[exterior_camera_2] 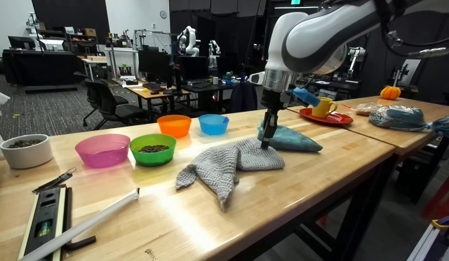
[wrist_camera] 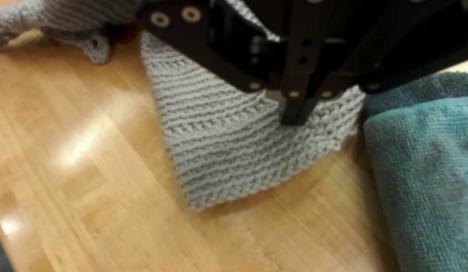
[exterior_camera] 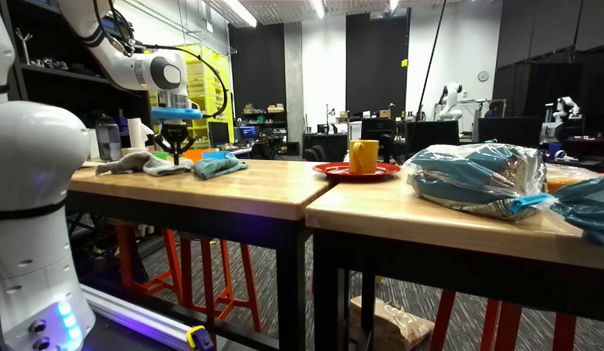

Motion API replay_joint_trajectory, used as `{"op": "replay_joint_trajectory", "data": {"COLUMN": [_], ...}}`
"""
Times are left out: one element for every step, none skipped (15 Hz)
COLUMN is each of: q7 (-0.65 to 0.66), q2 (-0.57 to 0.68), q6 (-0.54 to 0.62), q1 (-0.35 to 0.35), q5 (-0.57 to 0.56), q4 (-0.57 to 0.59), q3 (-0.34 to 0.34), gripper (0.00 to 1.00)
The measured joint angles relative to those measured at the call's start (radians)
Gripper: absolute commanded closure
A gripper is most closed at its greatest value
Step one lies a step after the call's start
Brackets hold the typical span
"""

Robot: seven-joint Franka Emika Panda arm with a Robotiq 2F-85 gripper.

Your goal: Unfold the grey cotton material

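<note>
A grey knitted cloth (exterior_camera_2: pixel 221 163) lies partly bunched on the wooden table, with loose corners at one end and a flatter part at the other. It also shows in another exterior view (exterior_camera: pixel 160 167) and in the wrist view (wrist_camera: pixel 226 158), where a flat corner lies in the middle. My gripper (exterior_camera_2: pixel 265 145) points down onto the flatter part. In the wrist view its fingertips (wrist_camera: pixel 293 119) are together, touching the cloth. No fold of cloth is visible between them. The gripper (exterior_camera: pixel 176 160) also looks shut from the side.
A teal cloth (exterior_camera_2: pixel 289 139) lies right beside the grey cloth. Orange (exterior_camera_2: pixel 174 126), blue (exterior_camera_2: pixel 213 124), green (exterior_camera_2: pixel 152 149) and pink (exterior_camera_2: pixel 103 150) bowls stand behind it. A red plate (exterior_camera_2: pixel 342 118) with a yellow mug (exterior_camera_2: pixel 323 107) is farther along. A spirit level (exterior_camera_2: pixel 45 221) lies near the table's end.
</note>
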Motion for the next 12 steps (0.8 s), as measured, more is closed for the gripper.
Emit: {"op": "replay_joint_trajectory", "data": {"q7": [0.000,0.000,0.000,0.000,0.000,0.000,0.000,0.000,0.000,-0.001,-0.001,-0.001], "q2": [0.010,0.021,0.032,0.042,0.052,0.060,0.065,0.067,0.067,0.067,0.065,0.062], "q6": [0.007,0.011,0.013,0.015,0.015,0.015,0.015,0.012,0.006,-0.004,-0.020,-0.039], "q1": [0.002,0.002,0.002,0.002,0.003,0.002,0.002,0.002,0.003,0.003,0.003,0.003], "q5": [0.004,0.008,0.011,0.012,0.014,0.018,0.024,0.033,0.044,0.058,0.071,0.076], "q4": [0.001,0.002,0.004,0.007,0.010,0.013,0.017,0.019,0.019,0.019,0.019,0.019], "q3": [0.003,0.008,0.013,0.018,0.022,0.026,0.030,0.034,0.038,0.042,0.046,0.049], "gripper": [1.00,1.00,1.00,1.00,1.00,1.00,1.00,1.00,1.00,1.00,1.00,1.00]}}
